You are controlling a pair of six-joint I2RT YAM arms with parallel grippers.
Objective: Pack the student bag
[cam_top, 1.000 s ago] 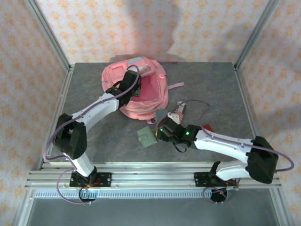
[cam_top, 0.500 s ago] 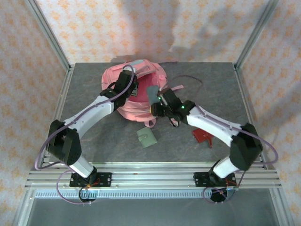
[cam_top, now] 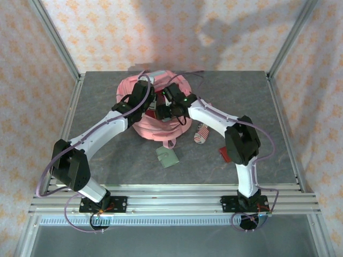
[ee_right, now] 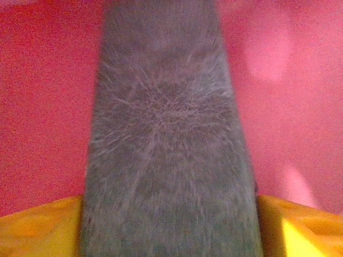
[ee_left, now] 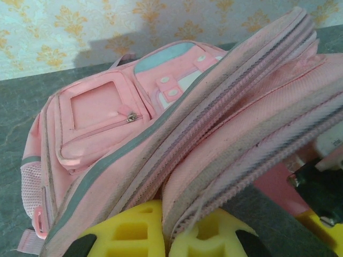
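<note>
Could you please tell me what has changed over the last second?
The right gripper swung from the table's middle up into the large pink fabric backpack, bringing a flat grey piece that now lies between its fingers inside. The left gripper stayed clamped on the backpack's rim, and the small green square has not moved.

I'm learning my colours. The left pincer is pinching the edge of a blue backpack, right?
No, the backpack is pink, not blue. The left wrist view shows the left pincer pinching its edge.
</note>
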